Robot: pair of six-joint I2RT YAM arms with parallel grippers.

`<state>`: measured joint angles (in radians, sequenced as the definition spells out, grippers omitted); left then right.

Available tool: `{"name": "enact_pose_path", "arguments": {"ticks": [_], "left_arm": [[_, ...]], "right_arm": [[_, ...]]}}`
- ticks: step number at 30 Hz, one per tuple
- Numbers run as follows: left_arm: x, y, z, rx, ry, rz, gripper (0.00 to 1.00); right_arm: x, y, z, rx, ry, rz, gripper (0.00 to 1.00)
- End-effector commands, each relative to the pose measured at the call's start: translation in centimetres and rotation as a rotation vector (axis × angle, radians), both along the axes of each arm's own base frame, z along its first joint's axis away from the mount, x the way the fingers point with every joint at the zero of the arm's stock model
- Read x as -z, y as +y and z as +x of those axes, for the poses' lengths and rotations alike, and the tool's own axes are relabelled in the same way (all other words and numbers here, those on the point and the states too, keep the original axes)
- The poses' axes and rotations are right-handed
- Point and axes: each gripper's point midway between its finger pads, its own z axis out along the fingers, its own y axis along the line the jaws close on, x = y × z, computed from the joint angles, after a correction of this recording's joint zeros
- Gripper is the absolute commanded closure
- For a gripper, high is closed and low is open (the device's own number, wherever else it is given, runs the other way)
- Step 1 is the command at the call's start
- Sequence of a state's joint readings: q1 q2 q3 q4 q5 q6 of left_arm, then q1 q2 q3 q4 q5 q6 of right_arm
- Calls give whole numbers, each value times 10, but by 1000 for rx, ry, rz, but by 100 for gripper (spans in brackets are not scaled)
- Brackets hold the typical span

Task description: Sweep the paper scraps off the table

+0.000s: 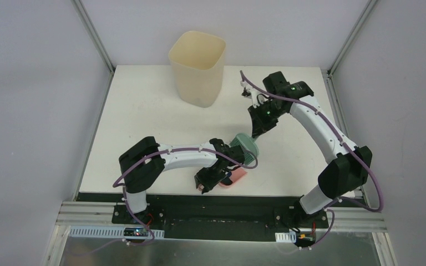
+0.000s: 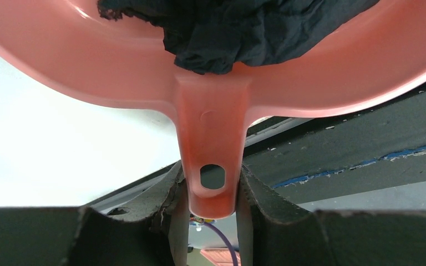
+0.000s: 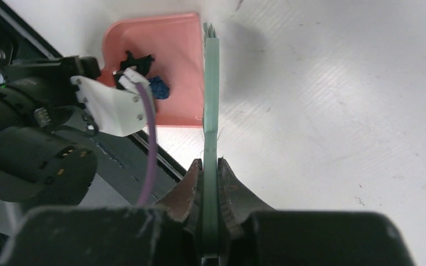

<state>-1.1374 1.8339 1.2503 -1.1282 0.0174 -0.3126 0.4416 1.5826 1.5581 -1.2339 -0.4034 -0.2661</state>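
- worktop (image 1: pixel 144 111) white, metal posts at the rear corners
- left arm (image 1: pixel 166 158) reaches right along the front edge of the worktop, lying low
- bin (image 1: pixel 197 66) beige, upright at rear centre, well apart from both tools
- left tool (image 2: pixel 212 194) clenched on the pan handle, one finger on each side, right by the hang hole
- pan (image 1: pixel 236 176) pink, near the worktop's front edge, just right of the left tool, open side facing away from the left arm; cannot tell if it rests flat or is lifted a bit
- scraps (image 3: pixel 158 87) inside the pan, toward the back wall near the handle: one black wad and one dark blue wad just beside it; the left wrist view shows only dark crumpled paper heaped against the back wall above the handle root
- brush (image 3: pixel 211 83) green, seen edge-on in the right wrist view, running from the right tool up along the pan's open lip, bristle end at the far corner of the lip; in the top view its head sits just behind the pan
- right tool (image 3: pixel 209 177) clenched on the brush handle, fingers pressed to both flat sides
- right arm (image 1: pixel 321 127) rises from its base at front right toward the rear, then the wrist bends down and toward centre to the brush
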Motion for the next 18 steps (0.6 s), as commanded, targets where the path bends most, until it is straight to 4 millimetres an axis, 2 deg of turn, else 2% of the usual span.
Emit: {"name": "enact_pose_path", "arguments": {"ticks": [1,5,10,16,18], "left_arm": [[-18,-5,13,3,-84,-72,92],[-33,0,14,4,-109,-91,92],[-72,17,19,-11,-196,-109,92],[-126,30,39,-50,-314,-158,92],[-141,31,47,-59,-341,-175,92]], "right_arm": [[-28,-13,20,115,-88,105,100],[-35,-33,34,250,-95,215,100],[-37,-41,29,335,-56,411,100],[-9,-25,3,321,153,543,100],[-17,-12,-12,249,216,673,100]]}}
